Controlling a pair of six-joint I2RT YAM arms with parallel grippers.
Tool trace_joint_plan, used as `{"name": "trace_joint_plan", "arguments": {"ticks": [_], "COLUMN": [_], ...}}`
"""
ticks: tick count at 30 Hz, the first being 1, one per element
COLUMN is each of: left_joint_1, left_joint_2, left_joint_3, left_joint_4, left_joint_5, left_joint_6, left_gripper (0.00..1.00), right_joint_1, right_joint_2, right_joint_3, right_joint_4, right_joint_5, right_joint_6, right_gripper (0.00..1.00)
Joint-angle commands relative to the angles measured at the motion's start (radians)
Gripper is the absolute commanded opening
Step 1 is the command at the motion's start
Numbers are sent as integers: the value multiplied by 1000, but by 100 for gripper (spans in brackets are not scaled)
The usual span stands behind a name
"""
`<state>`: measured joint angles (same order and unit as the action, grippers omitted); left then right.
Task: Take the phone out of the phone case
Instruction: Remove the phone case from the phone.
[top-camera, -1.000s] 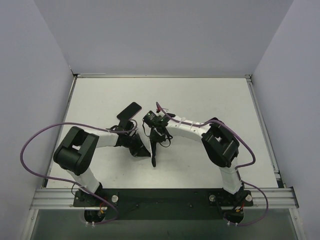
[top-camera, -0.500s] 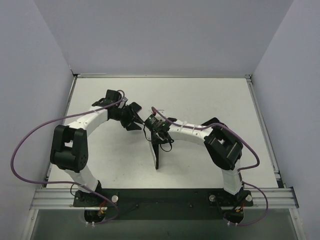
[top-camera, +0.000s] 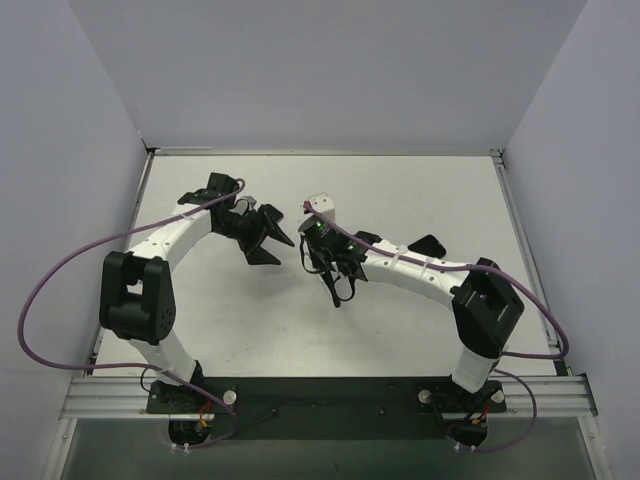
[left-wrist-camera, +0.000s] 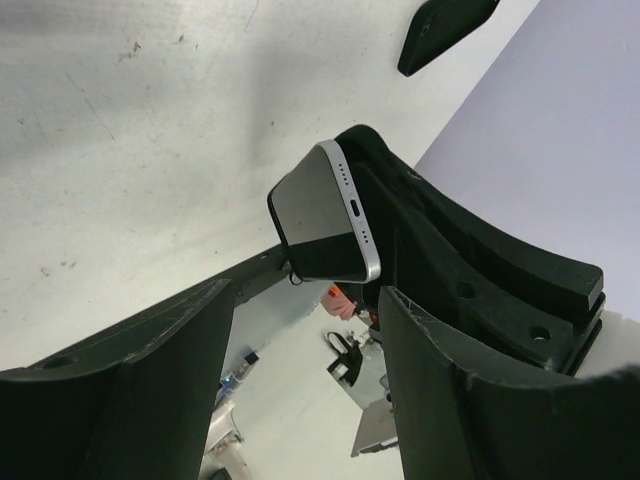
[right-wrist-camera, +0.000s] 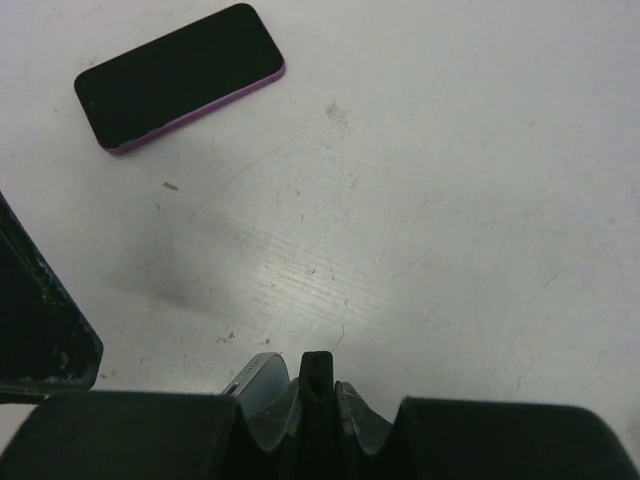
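Three cameras: one fixed overhead, two riding the wrists.

The top camera sits high above and behind the arm bases, well back, looking down and forward over the whole table (top-camera: 420, 190), side walls included. The left wrist camera is close in, low over the table and rolled sideways. It looks out between its own fingers (left-wrist-camera: 130, 390) at the phone (left-wrist-camera: 322, 215) just ahead, with the phone case (left-wrist-camera: 445, 30) lying beyond; the top view covers that same stretch. The right wrist camera looks steeply down past the right gripper (right-wrist-camera: 318, 385) onto nearby table and a black phone with a purple edge.
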<state>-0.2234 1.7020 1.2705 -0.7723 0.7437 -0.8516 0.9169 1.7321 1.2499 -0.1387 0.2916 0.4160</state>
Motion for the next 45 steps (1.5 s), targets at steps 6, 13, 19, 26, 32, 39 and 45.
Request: {"name": "trace_joint_plan", "arguments": {"ticks": [6, 13, 19, 26, 32, 39, 45], "left_joint_1": [-2, -45, -82, -103, -114, -111, -99], "left_joint_2": [-7, 28, 53, 81, 96, 111, 125], "left_joint_3": [50, 21, -14, -31, -25, -10, -2], "left_joint_4": [21, 60, 130, 145, 142, 102, 76], "left_joint_5": [88, 86, 92, 80, 66, 54, 53], "left_joint_6": [-110, -141, -178, -182, -182, -153, -136], "left_gripper": [72, 74, 70, 52, 36, 27, 0], "right_joint_1": [10, 16, 25, 27, 28, 27, 28], "right_joint_2": [-43, -36, -28, -31, -35, -39, -36], "right_joint_3": [5, 26, 37, 39, 42, 45, 46], "right_joint_4": [186, 200, 202, 215, 221, 223, 225], "right_joint_5": [-2, -2, 0, 3, 23, 43, 66], "right_joint_6": [-213, -249, -260, -264, -266, -293, -345], "right_gripper": [0, 0, 0, 0, 0, 0, 0]}}
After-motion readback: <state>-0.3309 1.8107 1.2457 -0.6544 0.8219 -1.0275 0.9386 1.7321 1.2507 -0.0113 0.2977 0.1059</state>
